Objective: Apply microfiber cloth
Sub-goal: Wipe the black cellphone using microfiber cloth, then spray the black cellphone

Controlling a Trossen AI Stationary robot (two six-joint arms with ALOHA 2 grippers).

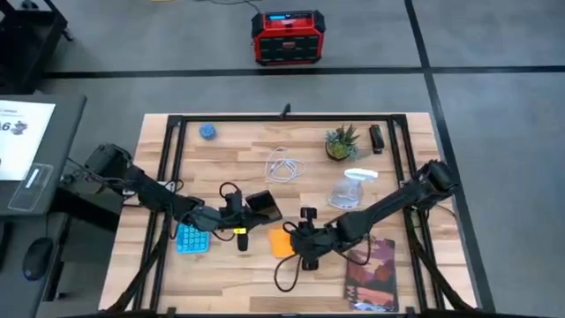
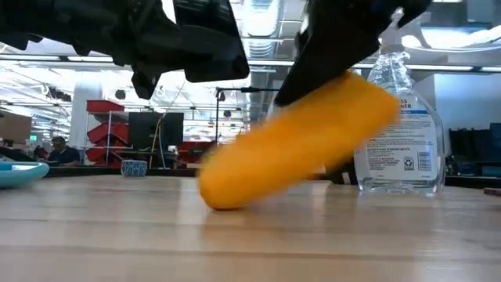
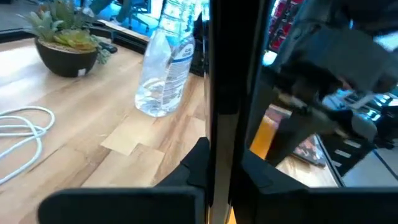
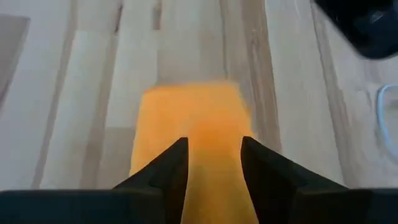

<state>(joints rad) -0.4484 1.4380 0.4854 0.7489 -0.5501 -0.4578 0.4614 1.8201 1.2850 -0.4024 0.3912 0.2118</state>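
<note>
Right gripper (image 4: 213, 180): its two dark fingers (image 4: 166, 171) are clamped on the near end of the microfiber cloth (image 4: 193, 124), whose long axis runs straight ahead from the fingertips to a free end low over the bench (image 4: 74, 93). In the high view the cloth (image 1: 282, 241) lies at lower centre. Left gripper (image 1: 240, 217), just left of the cloth, grips an upright smartphone (image 3: 225, 74). The right arm is judged the working one.
</note>
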